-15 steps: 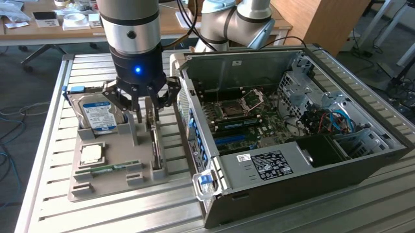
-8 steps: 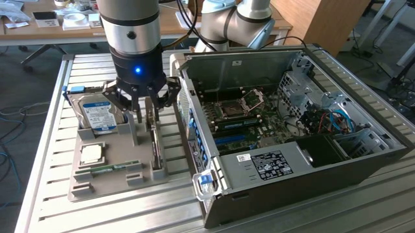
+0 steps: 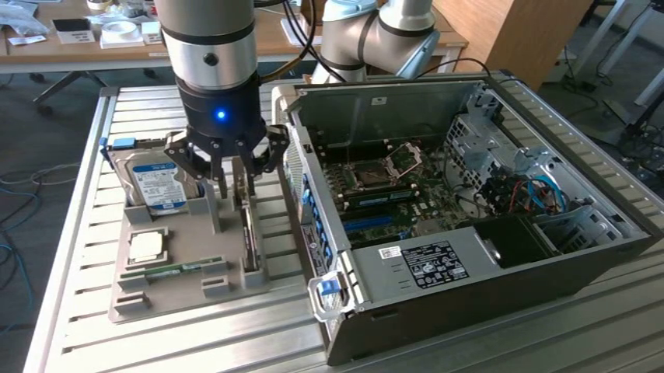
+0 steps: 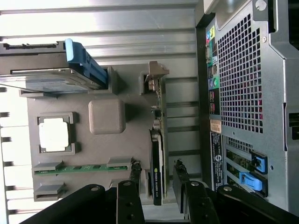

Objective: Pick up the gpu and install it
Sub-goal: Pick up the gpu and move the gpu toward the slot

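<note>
While the gripper hangs directly over the gpu, its fingers stand wide apart, one to each flat side of the card. A gap shows on both sides and nothing is held. The gpu stands on its long edge in a slot of the grey tray, along the tray side nearest the computer case. Its long axis runs in line with the gap between the fingers, so the jaws face its thin dimension. They straddle the black end, and the silver bracket lies at the other end. Farther across the tray rest the memory stick, the processor chip and the hard drive. Beyond, on the exterior view's right, the case lies open just beside the tray, its motherboard exposed.
</note>
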Motion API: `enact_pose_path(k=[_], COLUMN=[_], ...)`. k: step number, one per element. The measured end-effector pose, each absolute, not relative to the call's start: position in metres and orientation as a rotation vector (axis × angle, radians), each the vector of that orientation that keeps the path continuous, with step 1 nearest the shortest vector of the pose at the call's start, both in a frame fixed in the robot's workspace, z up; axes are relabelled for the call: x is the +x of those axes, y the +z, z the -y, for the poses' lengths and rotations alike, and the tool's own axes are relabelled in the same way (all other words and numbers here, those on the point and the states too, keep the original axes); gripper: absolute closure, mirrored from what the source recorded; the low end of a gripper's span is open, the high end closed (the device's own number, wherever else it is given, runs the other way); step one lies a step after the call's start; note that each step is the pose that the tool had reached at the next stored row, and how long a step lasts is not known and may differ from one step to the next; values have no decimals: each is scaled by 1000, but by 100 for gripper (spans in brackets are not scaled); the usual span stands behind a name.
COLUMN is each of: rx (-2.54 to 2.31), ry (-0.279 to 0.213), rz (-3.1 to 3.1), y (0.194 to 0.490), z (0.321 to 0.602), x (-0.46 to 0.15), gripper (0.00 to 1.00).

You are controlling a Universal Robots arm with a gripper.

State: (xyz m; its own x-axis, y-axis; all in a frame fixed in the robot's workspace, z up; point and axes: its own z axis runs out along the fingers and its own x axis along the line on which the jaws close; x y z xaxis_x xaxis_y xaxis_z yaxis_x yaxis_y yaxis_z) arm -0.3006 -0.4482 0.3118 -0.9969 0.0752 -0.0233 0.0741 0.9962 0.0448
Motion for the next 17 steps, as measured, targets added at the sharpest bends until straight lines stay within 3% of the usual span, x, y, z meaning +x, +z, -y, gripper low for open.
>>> enact_pose_path(k=[17], rx=[117], ry=[68], rz=[-3114], y=[309], z=[448], x=[-301], gripper=[58])
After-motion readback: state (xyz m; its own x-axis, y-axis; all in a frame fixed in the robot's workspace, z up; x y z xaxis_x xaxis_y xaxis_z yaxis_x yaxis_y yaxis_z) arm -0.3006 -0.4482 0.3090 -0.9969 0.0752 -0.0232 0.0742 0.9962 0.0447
